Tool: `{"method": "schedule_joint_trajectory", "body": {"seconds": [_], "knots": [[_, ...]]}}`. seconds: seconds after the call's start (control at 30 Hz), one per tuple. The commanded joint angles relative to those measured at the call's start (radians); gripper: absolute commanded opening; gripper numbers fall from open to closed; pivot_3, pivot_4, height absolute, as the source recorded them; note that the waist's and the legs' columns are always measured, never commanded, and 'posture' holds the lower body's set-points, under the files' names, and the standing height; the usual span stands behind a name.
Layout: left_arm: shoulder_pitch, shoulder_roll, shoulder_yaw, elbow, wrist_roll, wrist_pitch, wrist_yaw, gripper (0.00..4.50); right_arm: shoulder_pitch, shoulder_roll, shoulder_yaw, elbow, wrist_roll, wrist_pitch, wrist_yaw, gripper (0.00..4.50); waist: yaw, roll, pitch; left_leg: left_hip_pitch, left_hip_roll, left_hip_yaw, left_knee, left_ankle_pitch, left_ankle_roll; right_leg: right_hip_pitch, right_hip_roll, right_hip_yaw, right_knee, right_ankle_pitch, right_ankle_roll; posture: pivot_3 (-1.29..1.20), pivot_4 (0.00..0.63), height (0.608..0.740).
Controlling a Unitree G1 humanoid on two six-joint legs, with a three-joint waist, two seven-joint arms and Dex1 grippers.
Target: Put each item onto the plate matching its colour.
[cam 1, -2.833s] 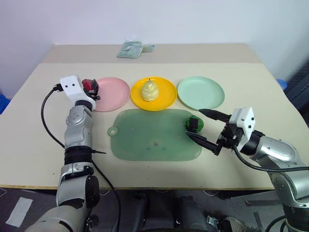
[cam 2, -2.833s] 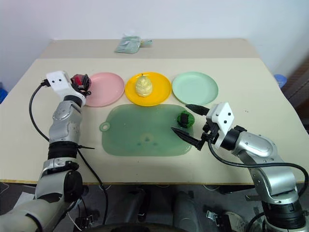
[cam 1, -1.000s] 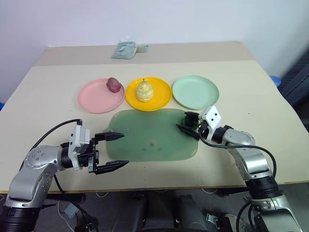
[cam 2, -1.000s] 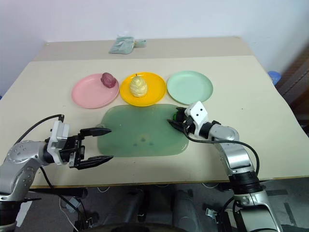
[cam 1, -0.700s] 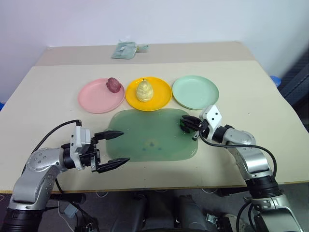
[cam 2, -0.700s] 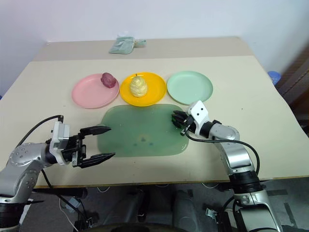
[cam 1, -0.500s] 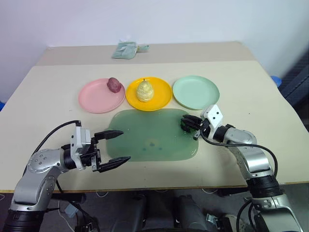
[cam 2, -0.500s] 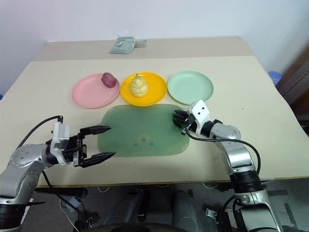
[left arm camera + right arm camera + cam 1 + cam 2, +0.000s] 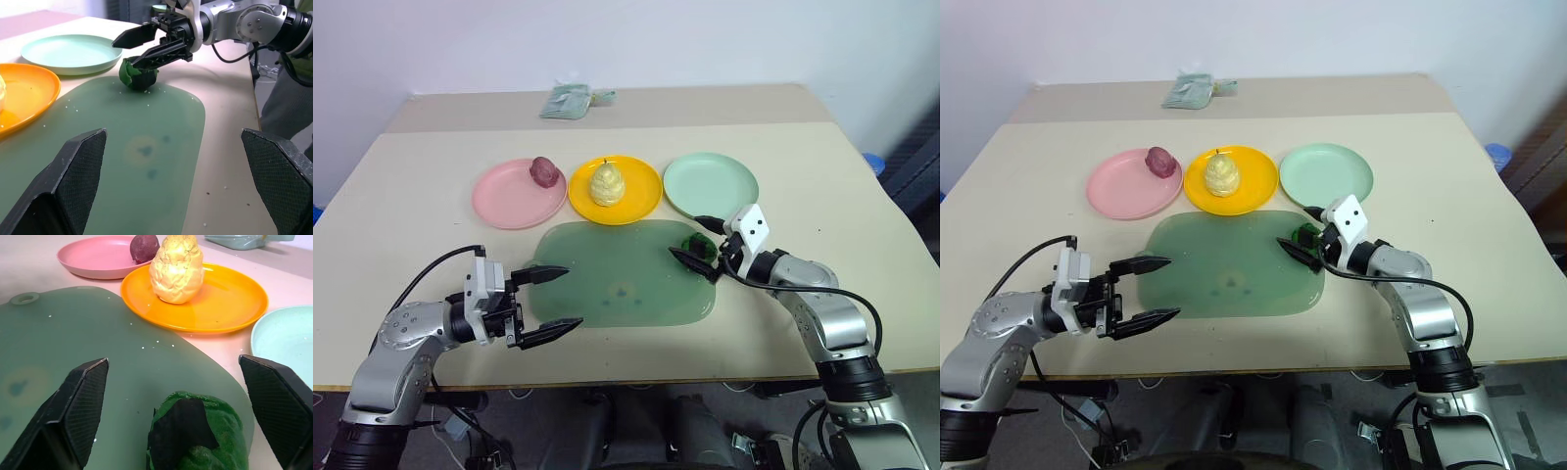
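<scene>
Nearest you, your left gripper (image 9: 551, 301) hovers over the beige tabletop (image 9: 401, 245) at the near-left corner of the large translucent green mat (image 9: 617, 279), fingers spread wide and empty. At the mat's far-right corner, your right gripper (image 9: 691, 238) has its fingers apart on either side of the dark green lumpy item (image 9: 200, 445), not clamping it. Beyond stand the pale mint green plate (image 9: 710, 186), bare; the yellow plate (image 9: 641, 196) carrying a pale yellow item (image 9: 606, 183); the pink plate (image 9: 509, 201) carrying a maroon item (image 9: 543, 170). A greenish packet (image 9: 570, 100) lies farthest back.
</scene>
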Motion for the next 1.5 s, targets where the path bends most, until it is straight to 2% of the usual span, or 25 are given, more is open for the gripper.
{"method": "schedule_joint_trajectory", "body": {"seconds": [0.03,0.53,0.6,0.7,0.93,1.03,1.23,1.43,1.5], "knots": [[-0.015,0.008,0.005,-0.011,0.003,-0.018,-0.003,4.50,0.003,-0.003,-0.004,0.012,-0.014,-0.009,-0.001,4.40,0.000,0.000,0.000,0.000,0.000,0.000,0.000,0.000,0.000,0.000,0.000,0.000,0.000,0.000,0.000,0.00,0.150,0.740],[0.005,0.007,0.012,-0.039,0.007,-0.017,0.027,4.50,-0.019,0.018,0.019,0.121,-0.034,-0.031,0.028,4.40,0.000,0.000,0.000,0.000,0.000,0.000,0.000,0.000,0.000,0.000,0.000,0.000,0.000,0.000,0.000,0.00,0.150,0.740],[0.010,0.007,0.012,-0.046,0.006,-0.016,0.034,4.50,-0.026,0.022,0.019,0.132,-0.038,-0.037,0.031,3.90,0.000,0.000,0.000,0.000,0.000,0.000,0.000,0.000,0.000,0.000,0.000,0.000,0.000,0.000,0.000,0.00,0.150,0.740],[0.016,0.005,0.017,-0.052,0.005,-0.015,0.046,4.50,-0.038,0.029,0.018,0.140,-0.038,-0.050,0.033,2.71,0.000,0.000,0.000,0.000,0.000,0.000,0.000,0.000,0.000,0.000,0.000,0.000,0.000,0.000,0.000,0.00,0.150,0.740],[0.025,-0.025,0.018,-0.063,0.033,-0.004,0.157,4.50,-0.146,0.056,-0.001,0.188,-0.038,-0.080,0.022,2.71,-0.001,0.001,0.001,0.000,0.000,0.000,-0.001,0.000,0.000,0.000,0.000,0.000,0.000,0.000,0.000,0.00,0.150,0.740],[0.019,-0.056,0.023,-0.073,0.034,0.025,0.242,4.50,-0.268,0.078,-0.010,0.340,-0.082,-0.145,-0.034,2.71,-0.002,0.001,0.001,0.000,0.000,0.000,0.000,0.000,0.000,0.000,0.000,0.000,0.000,0.000,0.000,0.00,0.150,0.740],[0.006,-0.094,0.015,-0.080,0.125,0.002,0.374,4.50,-0.595,0.129,-0.040,0.916,-0.176,-0.385,-0.193,2.71,-0.006,0.001,0.001,0.000,0.001,0.001,-0.002,0.002,-0.003,-0.002,0.002,0.001,0.000,0.001,-0.001,0.00,0.150,0.740],[0.012,-0.122,0.013,-0.112,0.200,-0.037,0.462,4.50,-0.783,0.156,-0.059,1.296,-0.231,-0.489,-0.313,2.71,-0.010,0.001,0.001,0.000,0.001,0.004,-0.004,0.005,-0.008,-0.003,0.002,0.004,0.000,0.001,-0.001,0.00,0.150,0.740],[0.016,-0.138,0.020,-0.124,0.190,-0.034,0.483,4.50,-0.807,0.163,-0.062,1.344,-0.245,-0.491,-0.324,3.25,-0.014,0.001,0.001,0.000,0.001,0.004,-0.004,0.005,-0.008,-0.004,0.002,0.005,0.001,0.001,-0.001,0.00,0.150,0.740]]}}
